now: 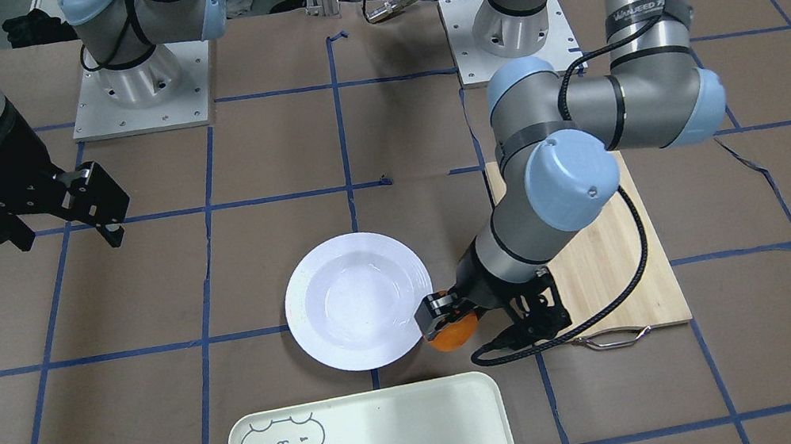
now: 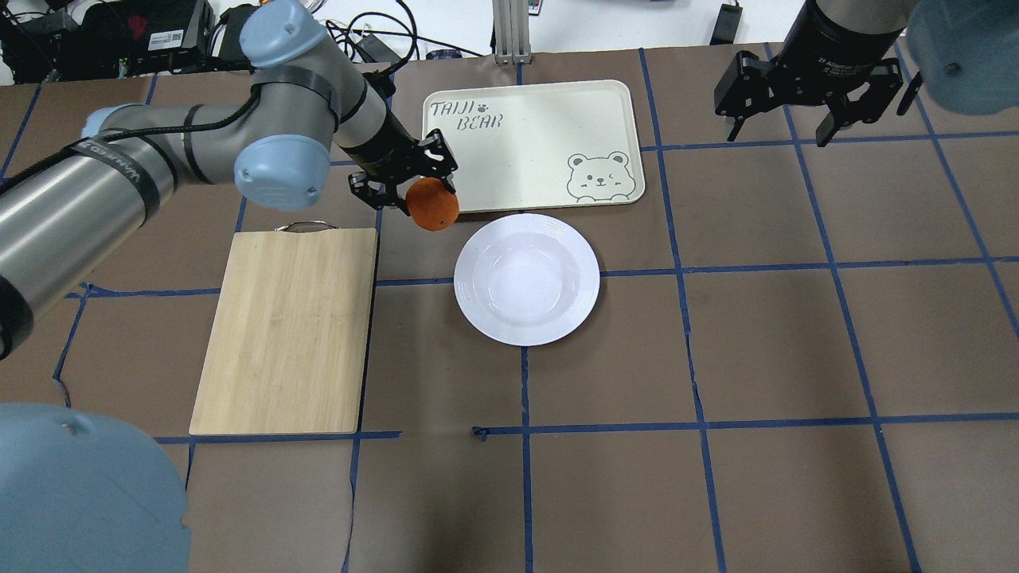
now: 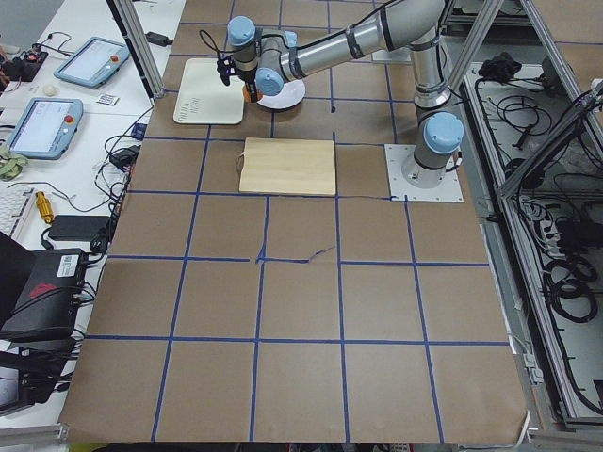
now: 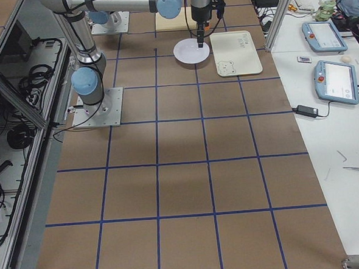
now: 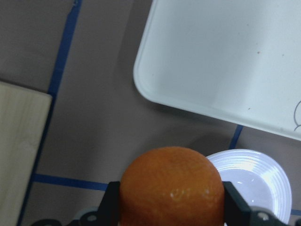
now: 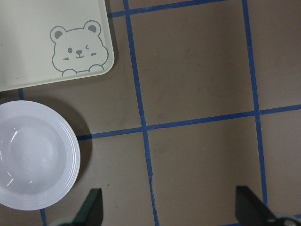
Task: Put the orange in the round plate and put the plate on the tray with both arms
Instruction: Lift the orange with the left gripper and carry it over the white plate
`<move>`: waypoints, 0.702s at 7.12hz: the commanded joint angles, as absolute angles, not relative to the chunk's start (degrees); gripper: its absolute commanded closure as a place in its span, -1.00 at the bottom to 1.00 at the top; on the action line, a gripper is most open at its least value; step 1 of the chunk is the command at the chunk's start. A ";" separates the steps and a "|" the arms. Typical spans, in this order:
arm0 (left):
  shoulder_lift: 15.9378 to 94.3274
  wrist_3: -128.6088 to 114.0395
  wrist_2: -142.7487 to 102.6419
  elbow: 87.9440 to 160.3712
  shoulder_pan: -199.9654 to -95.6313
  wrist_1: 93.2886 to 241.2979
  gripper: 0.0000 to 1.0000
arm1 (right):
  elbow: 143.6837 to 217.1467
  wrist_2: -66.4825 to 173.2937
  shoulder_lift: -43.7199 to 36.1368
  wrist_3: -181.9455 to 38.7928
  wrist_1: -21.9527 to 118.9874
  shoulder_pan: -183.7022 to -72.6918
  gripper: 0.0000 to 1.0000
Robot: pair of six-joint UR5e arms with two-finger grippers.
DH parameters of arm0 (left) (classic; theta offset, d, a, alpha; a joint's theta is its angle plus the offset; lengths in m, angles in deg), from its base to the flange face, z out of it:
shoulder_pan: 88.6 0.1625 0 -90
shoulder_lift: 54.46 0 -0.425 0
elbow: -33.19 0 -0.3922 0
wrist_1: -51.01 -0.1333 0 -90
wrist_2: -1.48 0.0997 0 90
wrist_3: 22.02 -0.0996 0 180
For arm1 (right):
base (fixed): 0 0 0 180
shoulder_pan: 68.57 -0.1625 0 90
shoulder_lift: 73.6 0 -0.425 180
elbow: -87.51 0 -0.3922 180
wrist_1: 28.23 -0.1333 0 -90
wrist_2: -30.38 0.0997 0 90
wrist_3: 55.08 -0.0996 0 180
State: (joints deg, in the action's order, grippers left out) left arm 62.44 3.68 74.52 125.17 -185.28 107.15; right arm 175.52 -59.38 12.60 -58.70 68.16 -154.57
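My left gripper (image 2: 430, 191) is shut on the orange (image 2: 434, 204) and holds it above the table, just beside the rim of the round plate (image 2: 526, 278). In the left wrist view the orange (image 5: 171, 186) fills the space between both fingers, with the plate (image 5: 254, 176) behind it. The white plate (image 1: 359, 300) lies empty on the table, close to the pale tray (image 2: 529, 143) with the bear drawing. My right gripper (image 2: 804, 107) hangs open high over the far right side, nothing between its fingers. Its wrist view shows the plate (image 6: 35, 155) and the tray (image 6: 51, 42).
A bamboo cutting board (image 2: 290, 326) lies on the table under my left arm, left of the plate. Blue tape lines divide the brown table cover. Tablets and cables sit on side benches beyond the table's ends.
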 commanded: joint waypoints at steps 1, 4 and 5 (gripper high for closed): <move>64.80 9.24 71.72 125.21 -190.27 103.58 1.00 | 176.36 -59.44 12.53 -58.68 68.18 -154.52 -1.00; 63.23 11.90 72.49 128.44 -194.77 104.45 -0.35 | 178.21 -59.53 12.62 -58.59 69.07 -154.26 -1.00; 62.53 12.08 72.84 131.07 -194.69 104.02 -0.74 | 178.30 -59.44 12.62 -58.59 69.07 -154.26 -1.00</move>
State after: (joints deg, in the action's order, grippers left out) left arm 63.34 11.47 72.50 128.29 -194.35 104.16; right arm 178.14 -59.49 12.61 -58.64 69.05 -154.31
